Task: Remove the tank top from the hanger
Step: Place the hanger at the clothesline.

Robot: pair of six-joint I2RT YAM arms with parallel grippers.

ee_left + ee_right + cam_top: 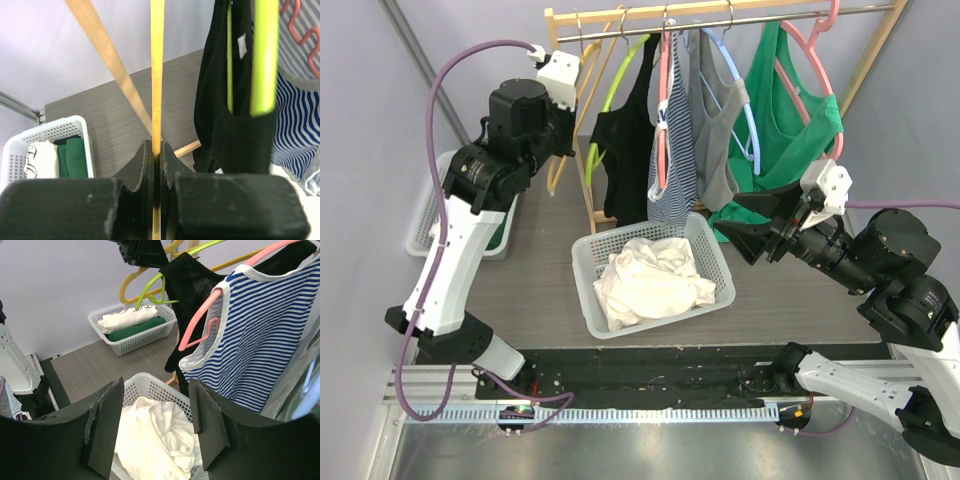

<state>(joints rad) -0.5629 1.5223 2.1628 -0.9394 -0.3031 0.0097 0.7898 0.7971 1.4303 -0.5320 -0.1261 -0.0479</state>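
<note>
Left gripper [156, 155] pinches a yellow hanger; right gripper [156, 390] gapes empty, partly hiding the green tank top [775, 140].

Four tops hang side by side on the wooden rack [570, 110]: a black tank top [625, 150], a striped tank top [672, 175], a grey tank top [717, 150] and a green tank top [790, 135]. Below them on the desk [535, 270] stands a white basket [583, 285] holding crumpled white cloth [655, 280]. The left gripper [565, 135] holds a yellow hanger, while the right gripper [745, 232], jaws apart, sits just beside the green tank top's lower edge.
</note>
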